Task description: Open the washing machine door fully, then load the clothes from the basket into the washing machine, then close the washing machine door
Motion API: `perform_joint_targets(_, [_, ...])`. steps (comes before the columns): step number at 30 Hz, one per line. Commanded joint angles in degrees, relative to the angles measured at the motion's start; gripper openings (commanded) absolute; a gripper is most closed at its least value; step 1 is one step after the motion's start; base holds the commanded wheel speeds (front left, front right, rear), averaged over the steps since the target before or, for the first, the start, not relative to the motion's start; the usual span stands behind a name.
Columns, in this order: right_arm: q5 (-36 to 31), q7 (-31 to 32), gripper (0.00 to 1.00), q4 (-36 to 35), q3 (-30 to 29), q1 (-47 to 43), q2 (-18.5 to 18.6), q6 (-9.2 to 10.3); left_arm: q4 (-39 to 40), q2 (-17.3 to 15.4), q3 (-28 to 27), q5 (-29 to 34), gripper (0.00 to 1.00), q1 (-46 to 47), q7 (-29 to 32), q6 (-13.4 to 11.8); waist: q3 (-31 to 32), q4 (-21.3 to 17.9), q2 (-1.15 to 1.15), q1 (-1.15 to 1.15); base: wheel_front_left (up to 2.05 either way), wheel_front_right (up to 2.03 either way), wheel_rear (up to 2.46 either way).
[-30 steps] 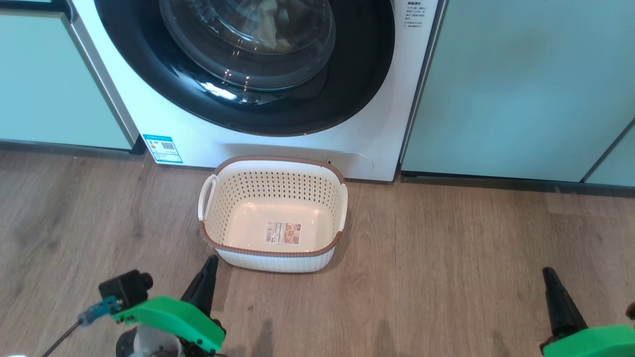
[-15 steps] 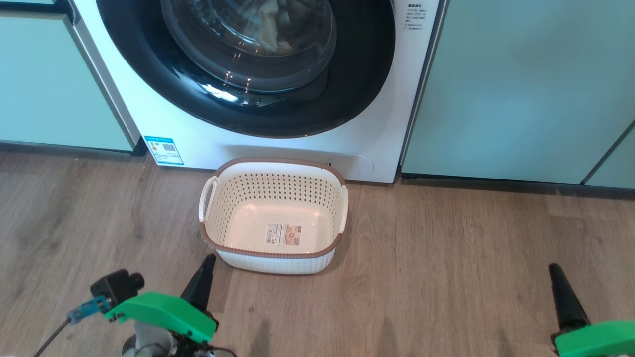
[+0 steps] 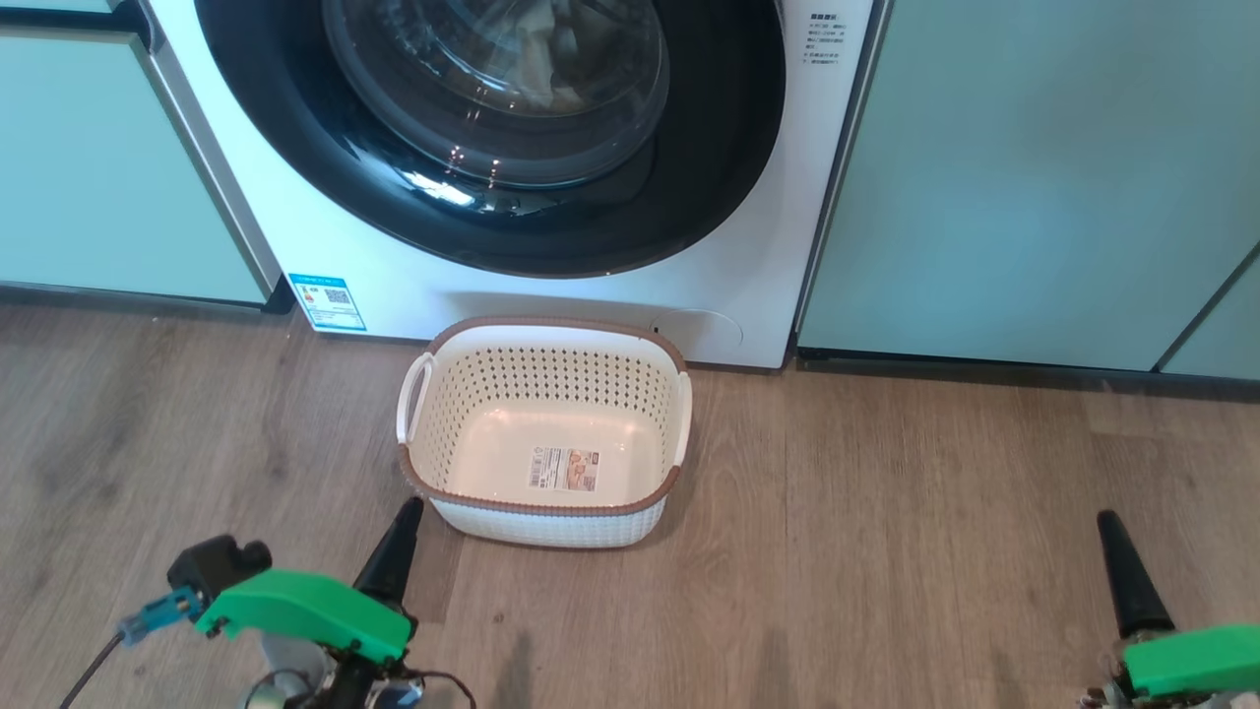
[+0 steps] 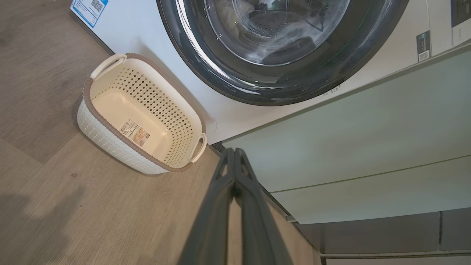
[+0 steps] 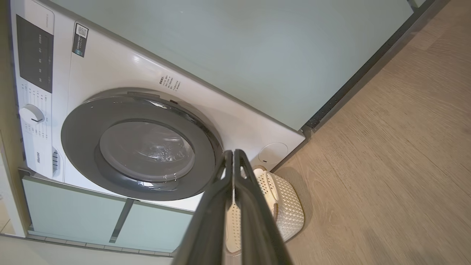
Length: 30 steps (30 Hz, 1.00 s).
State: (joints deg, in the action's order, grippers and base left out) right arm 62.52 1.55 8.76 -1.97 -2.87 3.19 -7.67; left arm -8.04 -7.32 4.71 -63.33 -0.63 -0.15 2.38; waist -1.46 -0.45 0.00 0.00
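Note:
The washing machine [image 3: 748,246] stands at the top of the head view, and its door [image 3: 709,167] with the glossy black rim lies flat against its front. Behind the glass, pale clothes [image 3: 536,49] sit in the drum. On the wood floor right before the machine stands the white basket [image 3: 544,522] with nothing in it. My left gripper [image 3: 409,510] hovers at the basket's near left corner, shut and holding nothing. Far off at the lower right, my right gripper [image 3: 1108,522] is also shut on nothing. The wrist views show the door [image 4: 331,62] [image 5: 81,125], the basket [image 4: 110,143] [image 5: 290,206], my left gripper [image 4: 234,151] and my right gripper [image 5: 233,152].
Pale-green cabinet doors [image 3: 1034,177] flank the machine on both sides. A blue label sticker [image 3: 327,300] sits at the machine's lower left. Wood floor [image 3: 886,551] stretches between my grippers and to the right of the basket.
Both grippers have moved a little farther apart in the head view, and the whole picture has shifted slightly downward. Nothing was gripped or let go.

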Motion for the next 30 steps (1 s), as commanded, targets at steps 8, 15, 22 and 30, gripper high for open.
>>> perform_joint_targets(8, [5.81,0.76,0.00,-0.48,-0.15,4.02,1.34,0.12,0.25,0.20,-3.08,-5.58,0.00,3.51,0.81,1.04,0.20,0.07,0.00,0.00,0.00,0.00,0.00])
perform_joint_targets(15, [10.15,1.13,0.00,0.46,-0.48,4.83,1.36,0.13,-0.78,0.66,-4.09,-9.77,0.00,4.04,1.50,1.72,0.38,0.13,0.00,0.00,0.00,0.00,0.00])
perform_joint_targets(22, [14.48,1.52,0.00,1.40,-0.83,5.64,1.36,0.14,-1.82,1.13,-5.12,-13.96,0.00,4.56,2.21,2.40,0.56,0.20,0.00,0.00,0.00,0.00,0.00])
perform_joint_targets(30, [19.40,1.97,0.00,2.47,-1.24,6.57,1.35,0.15,-3.00,1.67,-6.32,-18.72,0.00,5.16,3.03,3.18,0.77,0.27,0.00,0.00,0.00,0.00,0.00])
